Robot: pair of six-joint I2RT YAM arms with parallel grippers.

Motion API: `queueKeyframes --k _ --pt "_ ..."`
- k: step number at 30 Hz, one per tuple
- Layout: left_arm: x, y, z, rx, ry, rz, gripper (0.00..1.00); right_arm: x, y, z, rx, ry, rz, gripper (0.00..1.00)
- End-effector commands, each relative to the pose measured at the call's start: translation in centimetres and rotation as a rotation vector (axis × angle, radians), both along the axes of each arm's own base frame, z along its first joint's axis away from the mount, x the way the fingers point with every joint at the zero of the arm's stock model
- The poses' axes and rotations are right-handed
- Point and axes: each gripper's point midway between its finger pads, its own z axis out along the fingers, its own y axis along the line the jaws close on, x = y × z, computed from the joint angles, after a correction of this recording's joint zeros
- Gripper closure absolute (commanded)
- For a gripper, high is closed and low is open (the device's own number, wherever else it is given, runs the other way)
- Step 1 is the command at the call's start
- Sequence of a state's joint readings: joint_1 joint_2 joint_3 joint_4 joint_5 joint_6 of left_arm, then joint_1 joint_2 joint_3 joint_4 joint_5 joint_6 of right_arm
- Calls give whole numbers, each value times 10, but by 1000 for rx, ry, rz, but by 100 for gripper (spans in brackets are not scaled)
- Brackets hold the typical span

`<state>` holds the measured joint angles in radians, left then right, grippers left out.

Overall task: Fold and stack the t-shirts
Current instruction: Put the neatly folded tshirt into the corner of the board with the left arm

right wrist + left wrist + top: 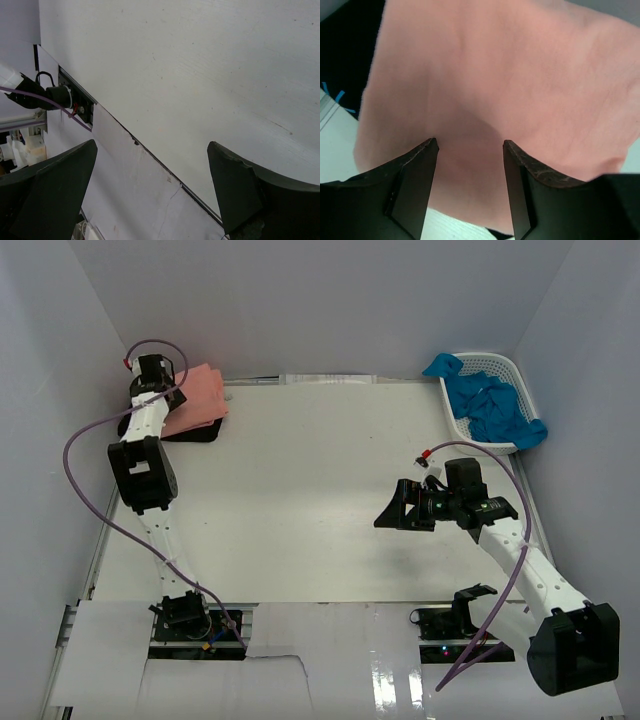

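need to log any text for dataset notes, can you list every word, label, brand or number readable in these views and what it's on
No readable text in any view.
pale patch on a black arm joint: may be a sticker, too small to read.
pink t-shirt, blue t-shirts, white basket, table: plain, no print or label showing.

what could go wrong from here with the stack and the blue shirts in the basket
1. The left gripper hangs open close over the folded pink shirt. Closing or dragging there could snag the cloth, spoil the fold or slide it off the black shirt underneath.
2. The blue shirts lie bunched in the basket, one draped over its rim. Pulling one might drag others out or shift the basket.
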<state>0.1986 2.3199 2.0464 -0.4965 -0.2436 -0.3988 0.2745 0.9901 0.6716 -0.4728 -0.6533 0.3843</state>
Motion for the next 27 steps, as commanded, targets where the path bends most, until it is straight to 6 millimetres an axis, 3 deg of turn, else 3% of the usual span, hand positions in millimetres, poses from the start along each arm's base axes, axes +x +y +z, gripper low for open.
queueKeyframes --k 1,5,6,8,9,10,12,13,15,16,17,18,19,20,21,22,23,24,25,26,27 --pt "5 8 77 39 -115 44 34 6 0 13 3 -46 -3 2" --pt "-1 -4 146 79 -212 9 31 7 -1 10 -3 -49 -6 2" --pt "-12 -8 166 76 -239 0 29 8 -1 9 -7 -54 -4 2" --pt "-25 -23 183 49 -265 -38 25 11 -2 10 -18 -66 0 6" --pt "-41 -29 216 51 -326 -47 22 12 -3 11 -29 -85 5 9" --pt "-53 -35 195 35 -279 -53 19 15 -5 12 -43 -101 -1 10" --pt "-71 -55 198 18 -290 -99 7 20 -6 21 -50 -147 -2 10" --pt "-95 -64 191 9 -269 -107 3 24 -8 23 -65 -172 -13 10" --pt "-114 -86 181 16 -251 -148 2 29 -9 38 -66 -232 -15 10" --pt "-134 -95 195 12 -286 -166 2 30 -8 43 -59 -254 -14 10" --pt "-148 -111 162 -34 -235 -210 2 34 -9 55 -61 -306 -10 10" --pt "-159 -119 156 -54 -233 -231 2 37 -11 59 -73 -330 -25 10" --pt "-176 -128 168 -68 -275 -258 2 38 -13 66 -77 -359 -38 10" --pt "-190 -141 143 -117 -247 -300 2 41 -15 72 -82 -386 -50 10" --pt "-199 -144 139 -120 -250 -304 2 42 -17 74 -88 -399 -61 10" --pt "-209 -156 139 -146 -263 -351 2 45 -21 80 -102 -426 -88 10" --pt "-223 -165 154 -155 -325 -392 2 45 -22 82 -106 -436 -93 10" --pt "-235 -170 139 -174 -306 -418 2 48 -25 84 -121 -451 -110 10" --pt "-242 -173 140 -178 -320 -432 2 50 -28 84 -133 -457 -124 10" --pt "-254 -188 152 -177 -365 -489 2 49 -30 86 -139 -464 -134 10" --pt "-262 -192 143 -182 -354 -508 2 50 -31 86 -145 -469 -141 10"
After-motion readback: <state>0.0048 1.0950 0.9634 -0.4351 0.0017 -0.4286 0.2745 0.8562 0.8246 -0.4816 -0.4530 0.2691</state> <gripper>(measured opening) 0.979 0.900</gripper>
